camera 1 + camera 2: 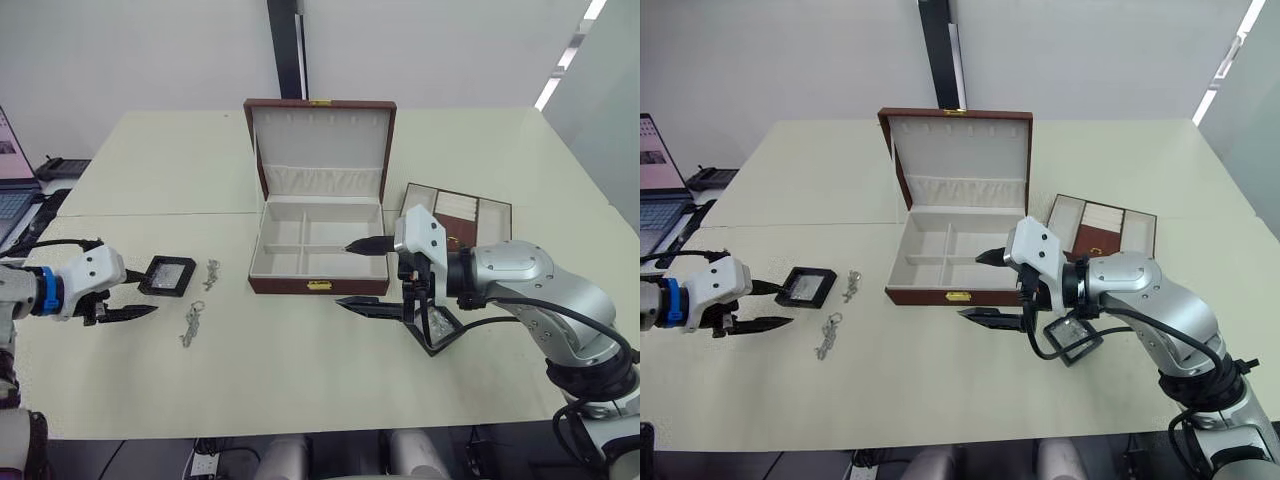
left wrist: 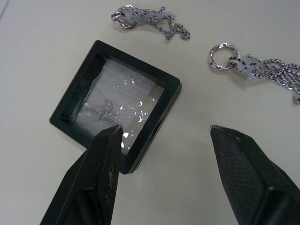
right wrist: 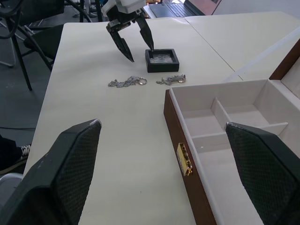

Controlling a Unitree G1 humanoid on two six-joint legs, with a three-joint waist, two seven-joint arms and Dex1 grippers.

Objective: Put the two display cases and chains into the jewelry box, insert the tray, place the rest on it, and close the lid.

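Your left gripper (image 1: 128,297) hangs open beside the square black display case (image 1: 167,275), while your right gripper (image 1: 363,276) gapes before the brown wooden jewelry box (image 1: 318,232).

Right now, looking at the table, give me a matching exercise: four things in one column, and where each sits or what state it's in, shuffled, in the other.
Things:
1. jewelry box
2. tray
3. display case
4. right gripper

Places or states:
A. fingers open, near the box's front
B. lid up, compartments empty
C. on the table right of the box
D. flat by the left gripper, next to two chains

Pairs: 1-B, 2-C, 3-D, 4-A
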